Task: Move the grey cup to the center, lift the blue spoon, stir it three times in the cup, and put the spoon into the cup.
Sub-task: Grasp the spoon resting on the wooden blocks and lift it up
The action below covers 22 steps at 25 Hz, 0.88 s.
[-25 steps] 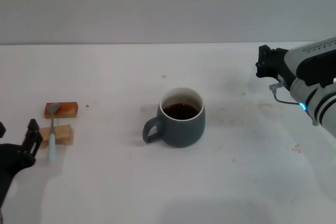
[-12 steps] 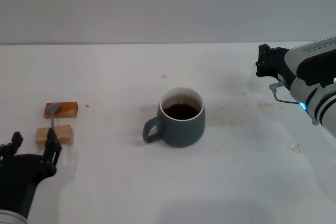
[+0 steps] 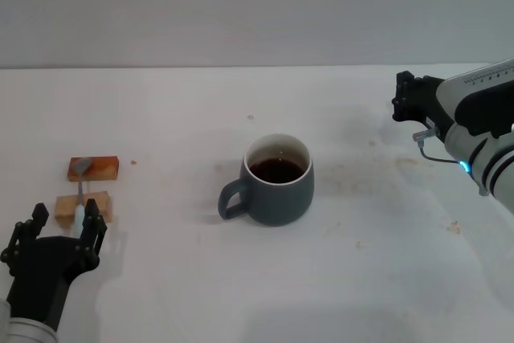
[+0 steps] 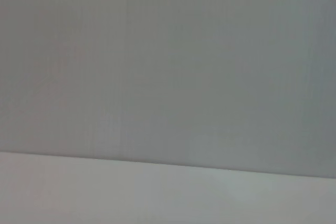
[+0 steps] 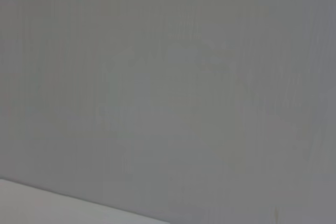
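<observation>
Hovering low at the near left corner of the white bench (image 3: 161,295): left claw (image 3: 61,225), black, fingers spread apart, gripping nothing. Lying just beyond its fingertips: small slim spoon with pale light-blue handle and grey metal neck and bowl (image 3: 79,190), propped across two small wooden blocks, handle end reaching between the open fingers, contact impossible to tell. Resting nearer the claw: tan block (image 3: 96,205); sitting farther out, under the spoon's bowl: orange-brown block (image 3: 100,168). Standing well off to the right of that claw, mid-bench: stout dark blue-grey ceramic mug with white interior (image 3: 275,182), holding dark liquid, loop handle pointing back toward the left claw. Hanging high at the far right edge, well apart from the mug: right claw (image 3: 406,95), opening impossible to tell. Showing only plain grey wall and a strip of bench: both wrist views.
</observation>
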{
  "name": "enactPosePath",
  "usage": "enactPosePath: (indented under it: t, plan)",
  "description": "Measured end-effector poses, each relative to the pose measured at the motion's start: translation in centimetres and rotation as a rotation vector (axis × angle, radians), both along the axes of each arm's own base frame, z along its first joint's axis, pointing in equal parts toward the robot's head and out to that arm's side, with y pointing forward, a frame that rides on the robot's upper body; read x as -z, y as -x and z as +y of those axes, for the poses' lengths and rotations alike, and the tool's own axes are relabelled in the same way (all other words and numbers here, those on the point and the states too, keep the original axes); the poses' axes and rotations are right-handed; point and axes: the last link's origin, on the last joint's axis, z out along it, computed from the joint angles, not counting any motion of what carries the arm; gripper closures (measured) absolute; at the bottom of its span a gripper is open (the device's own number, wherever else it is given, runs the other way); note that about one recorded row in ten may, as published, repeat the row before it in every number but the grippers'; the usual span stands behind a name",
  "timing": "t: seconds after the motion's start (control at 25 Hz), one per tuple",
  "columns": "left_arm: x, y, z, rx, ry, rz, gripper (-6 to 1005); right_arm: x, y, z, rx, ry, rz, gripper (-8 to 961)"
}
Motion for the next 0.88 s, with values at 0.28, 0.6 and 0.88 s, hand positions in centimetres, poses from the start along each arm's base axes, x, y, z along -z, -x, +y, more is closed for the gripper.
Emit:
enactPosePath:
  t: [0.28,0.6,0.88]
  plan:
    - [0.9,0.9,0.1,-0.010,0.002,0.006,402,0.1,-0.1,-0.2,0.000,0.008,-0.007,937]
    - [1.3,1.8,0.2,-0.031,0.004,0.012,407,0.1,-0.1,-0.3,-0.004,0.010,-0.010,937]
    - [1.5,2.5,0.6,-0.050,0.010,0.020,411,0.2,-0.1,-0.3,-0.001,0.014,-0.010,937]
